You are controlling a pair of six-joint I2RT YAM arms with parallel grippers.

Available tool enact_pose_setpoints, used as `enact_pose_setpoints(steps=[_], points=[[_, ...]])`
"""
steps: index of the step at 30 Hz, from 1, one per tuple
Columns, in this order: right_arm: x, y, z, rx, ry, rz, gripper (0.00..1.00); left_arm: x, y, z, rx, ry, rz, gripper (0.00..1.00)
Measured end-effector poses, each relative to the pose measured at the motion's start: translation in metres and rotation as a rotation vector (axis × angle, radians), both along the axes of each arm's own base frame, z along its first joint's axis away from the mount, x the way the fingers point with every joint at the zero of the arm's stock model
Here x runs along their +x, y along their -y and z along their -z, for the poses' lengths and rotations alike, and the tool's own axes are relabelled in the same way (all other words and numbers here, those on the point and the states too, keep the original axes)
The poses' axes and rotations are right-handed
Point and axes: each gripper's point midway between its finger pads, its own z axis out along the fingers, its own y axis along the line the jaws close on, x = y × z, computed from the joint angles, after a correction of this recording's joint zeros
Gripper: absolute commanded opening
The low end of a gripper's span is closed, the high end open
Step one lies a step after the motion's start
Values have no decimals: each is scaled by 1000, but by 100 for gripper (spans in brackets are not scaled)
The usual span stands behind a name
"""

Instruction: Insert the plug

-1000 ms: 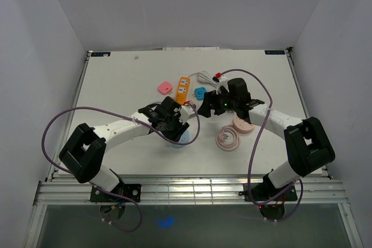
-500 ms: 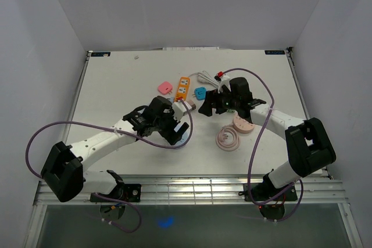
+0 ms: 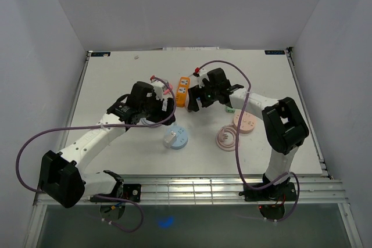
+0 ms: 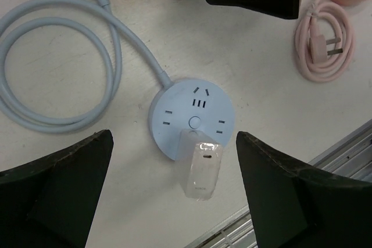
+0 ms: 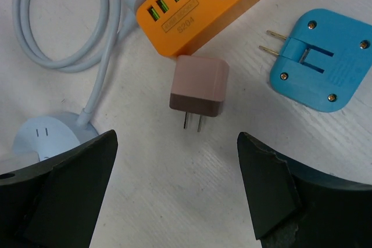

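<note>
A white charger plug (image 4: 200, 165) stands on the near part of the round light-blue socket (image 4: 192, 108), its prongs hidden beneath it. My left gripper (image 4: 173, 137) hovers above it, open, fingers well clear on both sides. From above, the plug (image 3: 170, 134) and socket (image 3: 177, 139) sit in front of the left gripper (image 3: 164, 106). My right gripper (image 5: 176, 137) is open over a pink-brown charger (image 5: 197, 91) lying prongs toward me, and touches nothing.
An orange power strip (image 5: 197, 10) and a blue adapter (image 5: 317, 59) lie beyond the pink-brown charger. The socket's light-blue cable (image 4: 52, 74) coils at the left. A pink cable coil (image 3: 228, 139) and pink round socket (image 3: 245, 121) lie to the right.
My left gripper opened, let go of the white plug on the round socket and rose above it. My right gripper swung left to the orange strip.
</note>
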Motion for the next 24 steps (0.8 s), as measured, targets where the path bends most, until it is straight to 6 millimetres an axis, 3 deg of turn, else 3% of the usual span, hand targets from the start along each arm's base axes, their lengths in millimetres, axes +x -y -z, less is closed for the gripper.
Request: enact_pose_setpoints(steps=[6,14,24], points=[[12,-16,15,-95,9,-16,88,14,-22,-4,-120,-84,-132,98],[24,-21,40,-221,0,-12,82,16,-30,-19,-219,-108,-165,98],[26,-17,57,-307,0,-22,50,18,-37,-23,-260,-127,-176,98]])
